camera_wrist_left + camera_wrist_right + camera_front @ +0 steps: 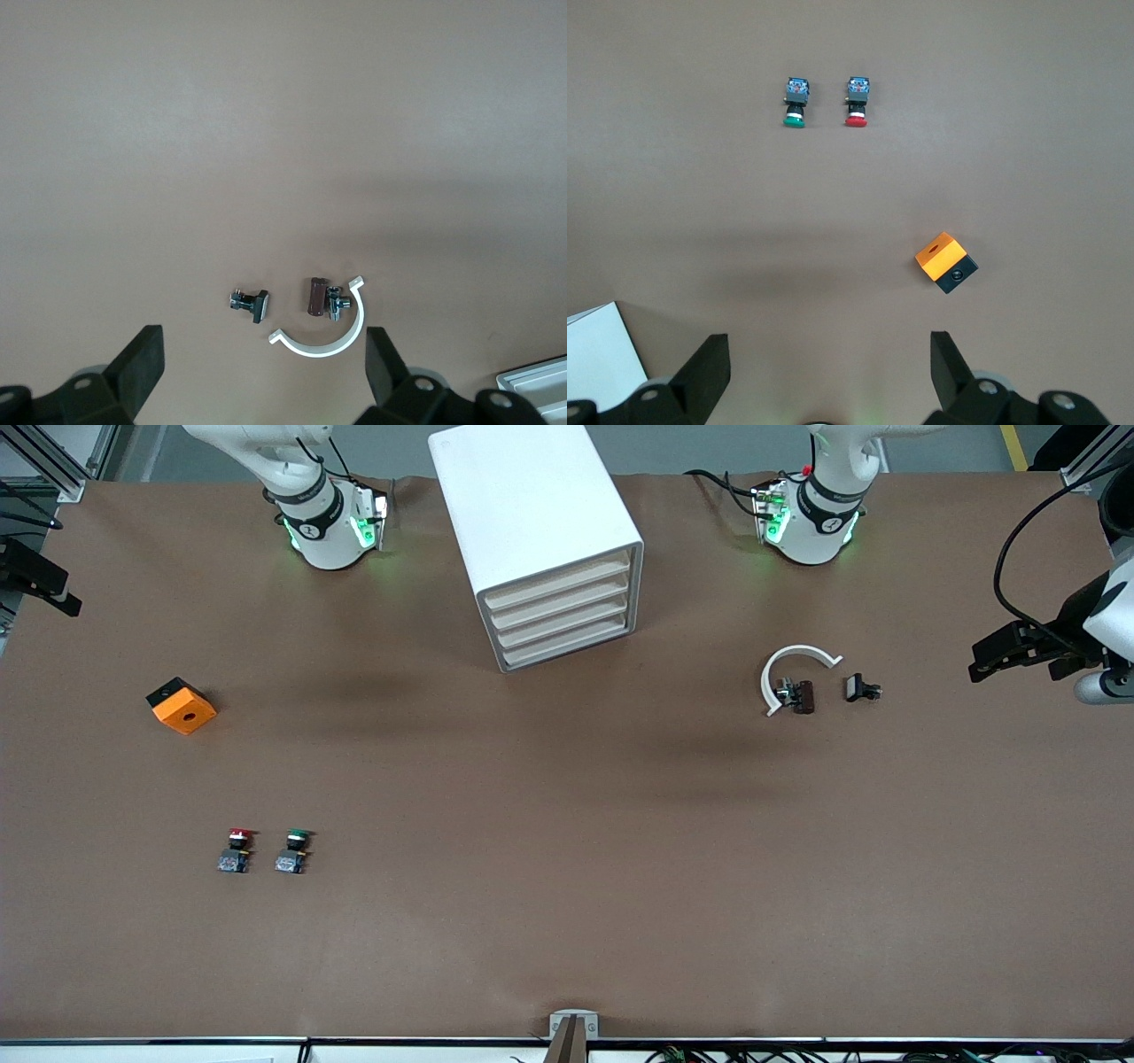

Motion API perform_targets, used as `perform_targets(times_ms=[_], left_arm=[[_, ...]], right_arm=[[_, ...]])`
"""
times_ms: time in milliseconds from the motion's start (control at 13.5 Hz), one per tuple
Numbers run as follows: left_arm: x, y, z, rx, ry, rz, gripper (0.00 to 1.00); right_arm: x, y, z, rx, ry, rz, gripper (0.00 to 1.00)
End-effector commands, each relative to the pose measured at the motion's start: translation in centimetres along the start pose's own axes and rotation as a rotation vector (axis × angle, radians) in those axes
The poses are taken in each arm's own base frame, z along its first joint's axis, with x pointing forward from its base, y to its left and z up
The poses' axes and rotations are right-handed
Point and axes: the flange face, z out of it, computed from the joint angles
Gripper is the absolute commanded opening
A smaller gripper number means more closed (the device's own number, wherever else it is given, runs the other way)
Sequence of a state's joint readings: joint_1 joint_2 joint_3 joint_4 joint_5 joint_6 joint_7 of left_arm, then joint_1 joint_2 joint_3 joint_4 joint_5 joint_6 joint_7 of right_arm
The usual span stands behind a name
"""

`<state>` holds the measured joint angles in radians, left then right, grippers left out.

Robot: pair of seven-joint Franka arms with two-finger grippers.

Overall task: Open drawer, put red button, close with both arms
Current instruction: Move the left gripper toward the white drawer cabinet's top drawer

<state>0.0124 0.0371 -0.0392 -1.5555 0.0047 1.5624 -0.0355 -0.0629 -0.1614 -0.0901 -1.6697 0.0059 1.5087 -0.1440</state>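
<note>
- Nothing of the task is done yet: all four drawers of the white cabinet [542, 540] sit shut, cream fronts flush, and I judge the opening of the drawer [562, 583] to be the step in hand.
- The cabinet stands at the middle of the desk's [567, 921] edge along the robots' bases, its fronts turned toward the front camera and slightly toward the left arm's end.
- The red button [236, 851] lies near the desk's corner at the right arm's end nearest the front camera, just beside the green button [291, 851], apart from it; the green one lies toward the desk's middle.
- The left gripper [264, 372] hangs high over the left arm's end of the desk, jaws spread wide and holding nothing; below it lie a white curved clip [791, 673] touching a brown part [802, 696], with a small black part [860, 688] near them.
- The right gripper [829, 376] hangs over the right arm's end, jaws likewise wide apart and empty, with an orange block [182, 705] and both buttons below.
- Next move, as I judge it: one arm must come down to a drawer front and draw it out; the flush strips offer little to catch, so the jaws need careful placing.
- The picker must then choose the red cap, not the green.
</note>
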Motion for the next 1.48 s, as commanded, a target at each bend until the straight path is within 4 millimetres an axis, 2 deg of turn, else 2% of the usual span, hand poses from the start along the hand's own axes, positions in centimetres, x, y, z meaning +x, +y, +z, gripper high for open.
perform_targets(times_ms=[0,593,815,1259,1407], left_arm=[[0.0,0.0,-0.6,0.001,-0.007,0.018,1.0],[0.1,0.0,-0.2,-0.054,-0.019,-0.022,1.0],[2.4,0.3,4.4,-0.095,-0.102,-0.03,1.0],[6.6,3.4,15.7,-0.159,-0.279,-0.127,1.0],[7.8,7.2,19.0,-0.155,-0.289,-0.229,1.0]], right_arm=[[-1.0,-0.1,-0.3,-0.007,0.005,0.003,1.0],[-1.0,-0.1,-0.2,-0.008,0.004,0.003,1.0],[-0.9,-0.3,-0.2,-0.009,0.001,0.0,1.0],[-0.9,-0.8,-0.1,-0.009,-0.003,-0.003,1.0],[-0.9,-0.9,-0.2,-0.009,-0.002,-0.003,1.0]])
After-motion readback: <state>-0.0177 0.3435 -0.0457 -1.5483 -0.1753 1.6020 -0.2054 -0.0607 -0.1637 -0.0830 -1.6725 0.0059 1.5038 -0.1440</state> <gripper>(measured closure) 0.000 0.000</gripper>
